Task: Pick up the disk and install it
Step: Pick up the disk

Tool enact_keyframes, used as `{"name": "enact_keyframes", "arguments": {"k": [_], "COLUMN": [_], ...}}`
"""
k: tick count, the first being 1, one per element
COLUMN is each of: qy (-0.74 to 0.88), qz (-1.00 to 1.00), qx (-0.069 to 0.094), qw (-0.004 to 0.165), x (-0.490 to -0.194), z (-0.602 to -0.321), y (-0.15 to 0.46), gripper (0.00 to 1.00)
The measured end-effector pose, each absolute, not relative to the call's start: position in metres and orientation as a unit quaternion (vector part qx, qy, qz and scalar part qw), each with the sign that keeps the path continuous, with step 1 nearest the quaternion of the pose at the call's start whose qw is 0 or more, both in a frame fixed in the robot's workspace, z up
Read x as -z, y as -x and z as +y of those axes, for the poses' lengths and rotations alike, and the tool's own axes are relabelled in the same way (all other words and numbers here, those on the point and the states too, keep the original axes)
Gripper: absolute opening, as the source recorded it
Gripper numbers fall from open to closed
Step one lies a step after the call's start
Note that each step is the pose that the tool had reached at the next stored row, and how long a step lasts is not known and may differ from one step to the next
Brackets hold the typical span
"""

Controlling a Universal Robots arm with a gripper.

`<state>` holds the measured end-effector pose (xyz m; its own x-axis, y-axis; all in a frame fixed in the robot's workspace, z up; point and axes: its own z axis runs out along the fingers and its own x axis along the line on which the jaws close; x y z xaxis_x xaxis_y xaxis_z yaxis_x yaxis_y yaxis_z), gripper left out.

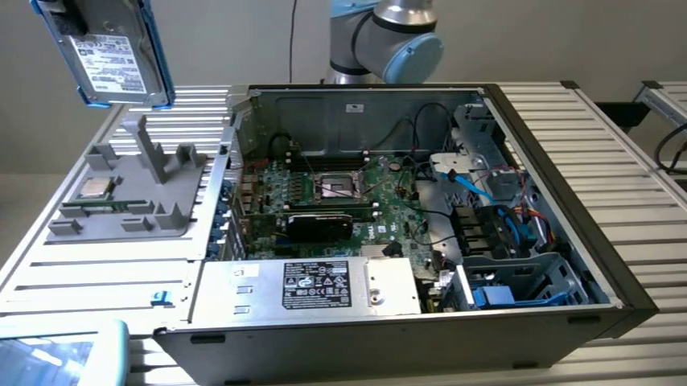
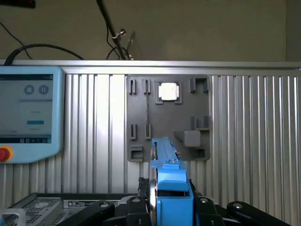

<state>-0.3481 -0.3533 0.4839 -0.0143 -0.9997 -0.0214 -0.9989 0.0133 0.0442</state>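
exterior: high, angled down on computer case (image 1: 322, 117) | wrist: straight down | shared: grey holder (image 1: 134, 181) (image 2: 164, 123)

— What sort of place is it?
— A robotics lab or test workshop, by the look of it. An opened computer case (image 1: 429, 338) sits on a ribbed aluminium table (image 1: 96, 273), its boards and cables bare.
— What else shows it?
— At the far side of the case rises a blue-jointed robot arm (image 1: 392, 36). Just beside the case lies a grey moulded fixture tray (image 1: 129, 197) for parts. Near the case's front corner rests a teach pendant (image 2: 28, 113) with a screen and a red stop button (image 2: 3, 154).
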Motion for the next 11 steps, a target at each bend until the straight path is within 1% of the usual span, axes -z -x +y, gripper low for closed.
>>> {"name": "enact_keyframes", "arguments": {"k": [11], "qy": [-0.702], "qz": [-0.712], "qx": [0.027], "qw": [0.011], "x": [-0.487], "z": [-0.379], "y": [0.31], "gripper": [0.37]}}
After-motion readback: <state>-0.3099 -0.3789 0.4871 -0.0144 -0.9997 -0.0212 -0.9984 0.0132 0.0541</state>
